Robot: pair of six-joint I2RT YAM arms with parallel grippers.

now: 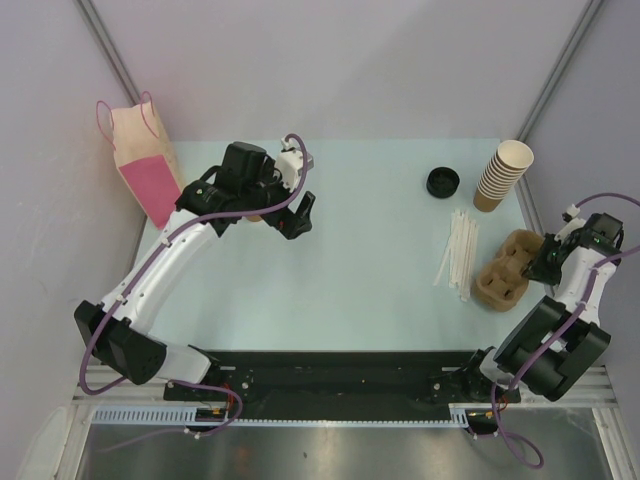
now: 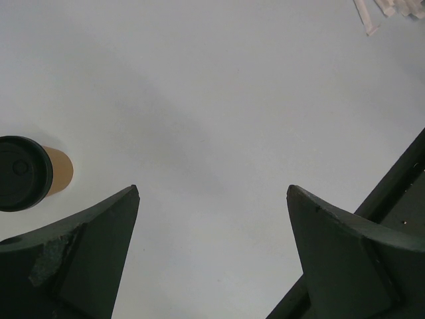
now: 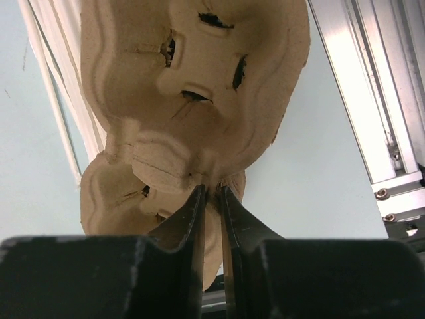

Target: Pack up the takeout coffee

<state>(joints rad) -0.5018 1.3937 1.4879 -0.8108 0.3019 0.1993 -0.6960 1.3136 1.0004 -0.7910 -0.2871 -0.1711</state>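
The coffee cup (image 2: pixel 30 174) stands upright, lid up, left of the released left claw (image 2: pixel 212 189); the right claw (image 3: pixel 212 189) pinches the cup holder (image 3: pixel 192 80).

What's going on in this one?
The right gripper is pinched shut on the edge of the pulp carrier at the right side of the table. The left gripper is open above bare table, with the lidded coffee standing upright just beside it, not held. The paper bag stands at the far left. The coffee isn't packed yet.
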